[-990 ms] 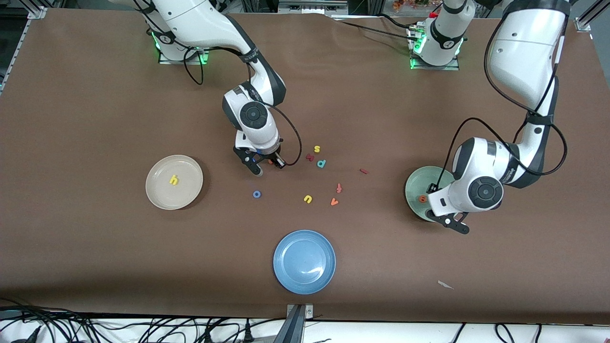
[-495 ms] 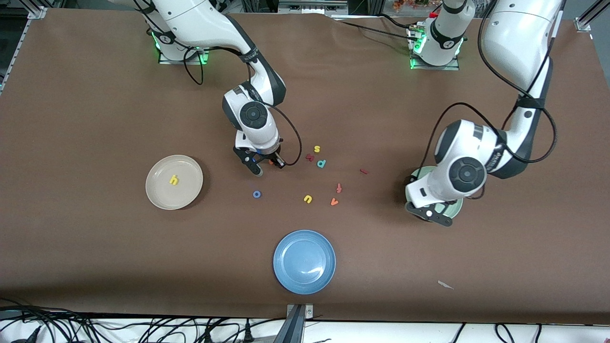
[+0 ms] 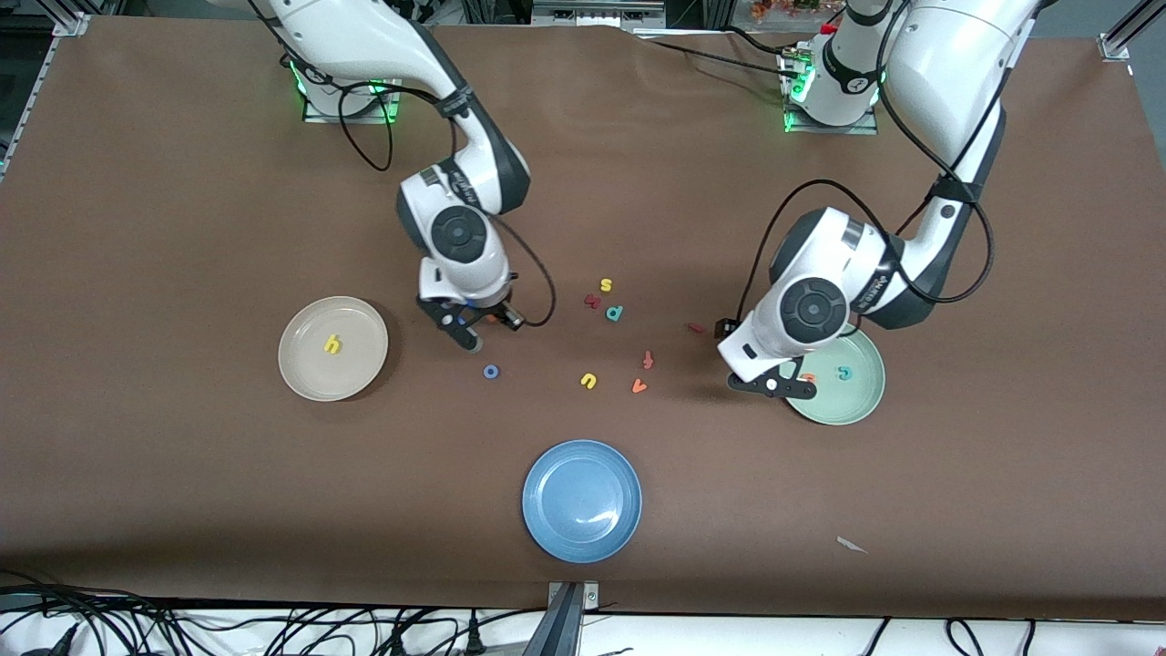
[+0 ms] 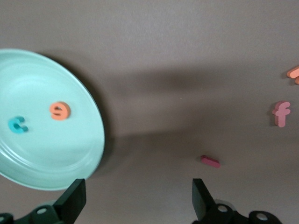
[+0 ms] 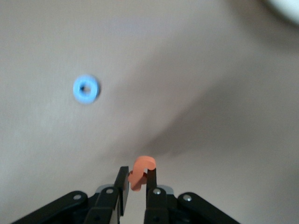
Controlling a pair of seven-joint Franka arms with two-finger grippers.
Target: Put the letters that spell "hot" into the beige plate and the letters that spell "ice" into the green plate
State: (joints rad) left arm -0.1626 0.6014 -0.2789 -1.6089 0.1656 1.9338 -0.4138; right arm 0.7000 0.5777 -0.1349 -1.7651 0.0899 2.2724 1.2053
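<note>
left pincer (image 4: 135, 205) left green plate (image 3: 861, 401); right pincer (image 5: 135, 186) lifted orange t (image 5: 140, 171).

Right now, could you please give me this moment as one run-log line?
right gripper: shut on orange t | left gripper: open, beside green plate | green plate: c, e | beige plate: h

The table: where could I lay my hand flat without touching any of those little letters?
Bare brown table lies between the beige plate and the blue plate, and also between the blue plate and the green plate. It is crowded in the middle, around the yellow u and orange v.
</note>
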